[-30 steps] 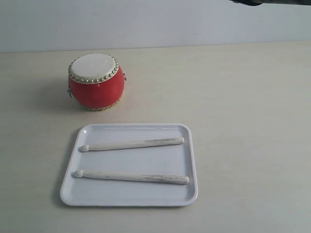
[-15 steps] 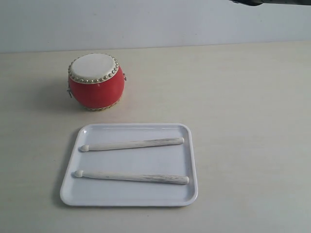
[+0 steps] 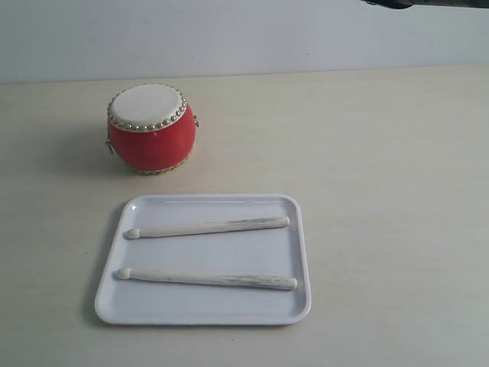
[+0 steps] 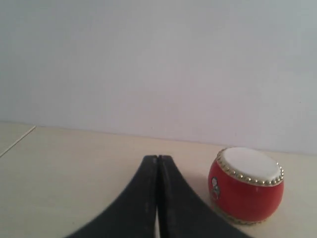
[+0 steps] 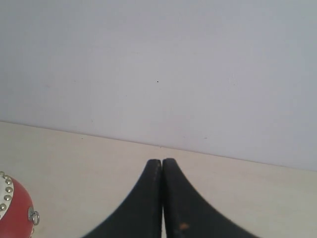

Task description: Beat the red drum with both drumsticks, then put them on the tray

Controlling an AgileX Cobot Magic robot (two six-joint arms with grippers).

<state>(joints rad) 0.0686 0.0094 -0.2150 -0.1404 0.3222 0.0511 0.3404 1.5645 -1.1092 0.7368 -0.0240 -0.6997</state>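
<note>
Drumsticks (image 3: 206, 227) on tray (image 3: 214, 304); fingers (image 4: 144, 198) together, empty

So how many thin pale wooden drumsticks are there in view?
2. Both lie apart inside the shallow white square plastic tray: the far drumstick nearer the glossy red barrel-shaped drum, the near drumstick by the tray's front rim. None seems hidden.

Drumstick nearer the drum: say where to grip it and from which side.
Probably its thicker butt end, on the exterior view's right, from straight above: the drumstick lies flat in the tray, rounded tip pointing left, so jaws should straddle the shaft.
</note>
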